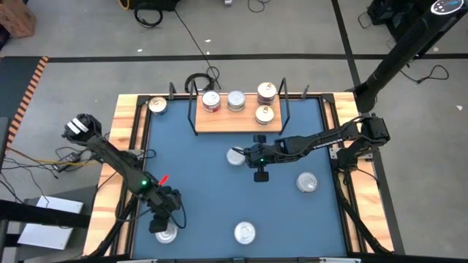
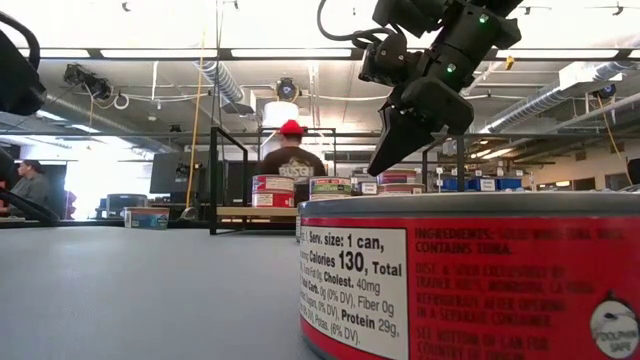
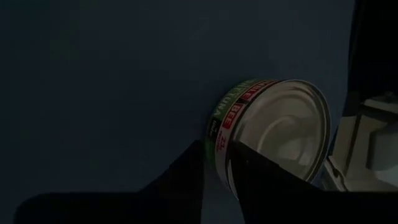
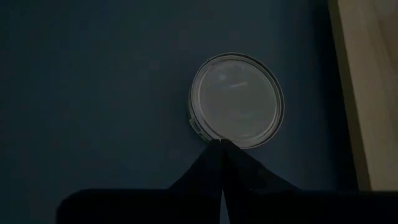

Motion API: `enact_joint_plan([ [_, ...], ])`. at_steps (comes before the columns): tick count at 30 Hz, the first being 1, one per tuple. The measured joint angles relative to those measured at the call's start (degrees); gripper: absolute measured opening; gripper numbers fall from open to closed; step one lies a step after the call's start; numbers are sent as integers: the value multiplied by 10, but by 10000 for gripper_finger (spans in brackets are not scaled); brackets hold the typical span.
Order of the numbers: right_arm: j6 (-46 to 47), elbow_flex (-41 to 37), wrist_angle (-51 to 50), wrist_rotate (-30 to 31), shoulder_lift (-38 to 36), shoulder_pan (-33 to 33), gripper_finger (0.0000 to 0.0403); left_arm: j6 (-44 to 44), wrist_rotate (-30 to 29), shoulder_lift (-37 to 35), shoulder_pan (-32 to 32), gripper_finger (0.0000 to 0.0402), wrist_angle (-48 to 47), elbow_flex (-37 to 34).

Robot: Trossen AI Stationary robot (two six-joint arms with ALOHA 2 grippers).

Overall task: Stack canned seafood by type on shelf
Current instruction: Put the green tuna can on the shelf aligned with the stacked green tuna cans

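Near the table's front left, a silver-lidded can point(image 1: 167, 233) with a red and green side label point(image 3: 231, 115) lies under my left gripper point(image 1: 162, 221), which is closing on its rim. At mid-table my right gripper point(image 4: 221, 142) is shut. Its tips hang a little above the table point(image 2: 385, 165), by the edge of another silver-lidded can point(image 4: 236, 99) that rests flat on its base. The wooden shelf point(image 1: 227, 123) at the far side carries several cans on its board, among them a red-labelled one point(image 1: 210, 101). My left gripper has the can's rim point(image 3: 222, 140) between its two fingers, one finger point(image 3: 186, 174) against the labelled side wall and the other point(image 3: 273, 186) over the lid's edge. The fingers slant down from the table's left. Whether the can's base has left the table I cannot tell.
Loose cans lie at the front centre point(image 1: 245, 233) and the right point(image 1: 307, 183) of the blue table, and one sits on the table top at the far left point(image 1: 157, 104). A person in a red cap point(image 2: 290, 155) is in the room beyond the shelf.
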Motion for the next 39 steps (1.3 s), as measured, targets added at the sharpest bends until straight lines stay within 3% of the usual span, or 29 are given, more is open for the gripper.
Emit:
enact_joint_plan([
  [5,0,0,0,0,0,0,13,1,16,22,1,72,6,3],
  [13,-2,0,0,0,0,0,12,14,21,21,27,6,-2,8],
  [28,0,0,-20,0,0,0,10,138,-32,23,143,1,37,7],
  [35,0,0,-23,0,0,0,10,167,-61,2,159,1,30,7],
  [39,-3,0,-57,0,0,0,13,147,-116,-35,150,1,-20,7],
])
